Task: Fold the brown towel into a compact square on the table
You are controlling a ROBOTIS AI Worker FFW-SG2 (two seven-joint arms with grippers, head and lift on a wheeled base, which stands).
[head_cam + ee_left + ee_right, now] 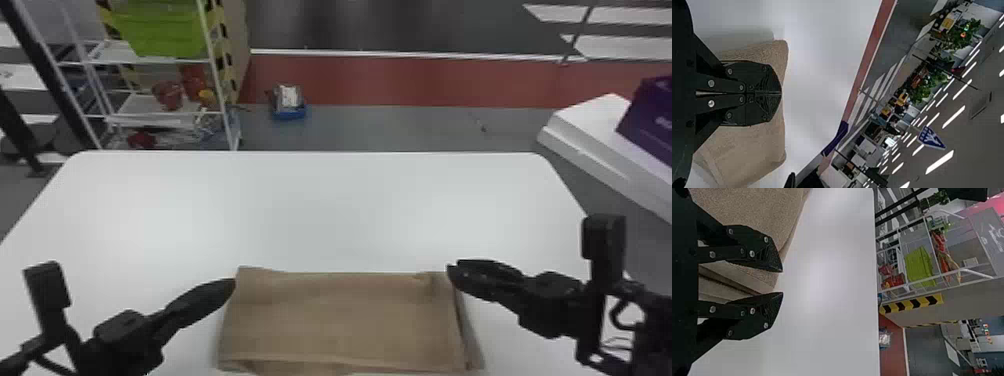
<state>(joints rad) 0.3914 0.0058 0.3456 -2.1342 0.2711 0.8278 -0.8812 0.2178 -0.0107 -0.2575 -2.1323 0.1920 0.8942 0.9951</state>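
The brown towel (345,320) lies folded as a wide rectangle at the table's near edge, its layers a little uneven on the right side. My left gripper (232,284) is at the towel's far left corner in the head view. In the left wrist view the left gripper (781,93) has its fingers together, with the towel (750,152) behind them. At the far right corner stands my right gripper (451,272). The right wrist view has the right gripper (782,282) open, the folded edge of the towel (758,211) showing behind and between its fingers.
The white table (340,210) stretches beyond the towel. Past it stand a white shelf rack (165,115) with a green bin (162,27) at the back left and a blue box (288,102) on the floor. A purple box (650,120) rests on a white surface at the right.
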